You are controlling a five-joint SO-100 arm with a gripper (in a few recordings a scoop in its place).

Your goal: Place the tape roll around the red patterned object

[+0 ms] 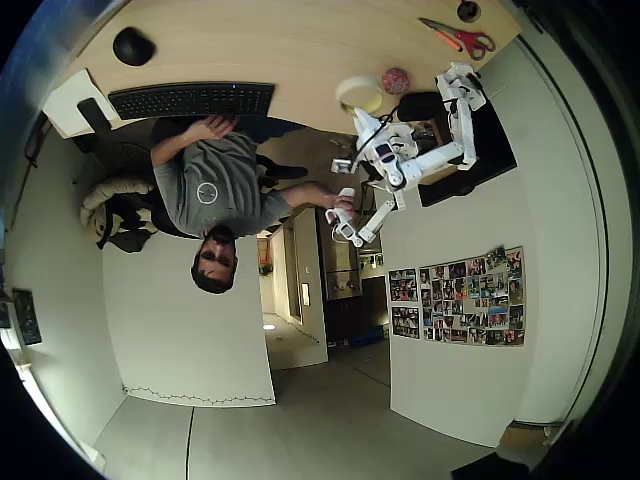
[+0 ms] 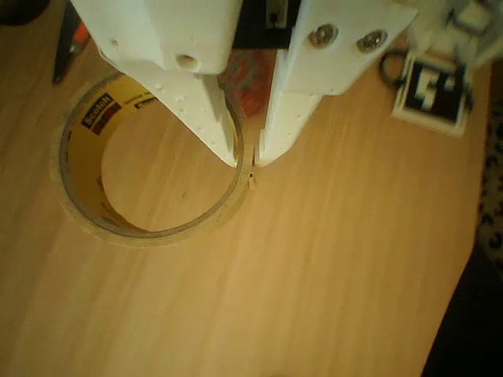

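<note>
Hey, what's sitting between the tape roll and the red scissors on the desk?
In the overhead view, the red patterned object lies between the tape roll and the red scissors, close beside the roll.

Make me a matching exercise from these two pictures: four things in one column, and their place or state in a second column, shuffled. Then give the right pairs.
Things:
1. tape roll
2. red patterned object
3. scissors
4. hand

Place or state:
A. lies near the table's corner in the overhead view, red handles
B. its fingers straddle the ring's wall, one inside and one outside
C. flat on the wooden table, hollow centre showing bare wood
D. sits beside the ring, not inside it

Pairs: 1-C, 2-D, 3-A, 4-B
</note>
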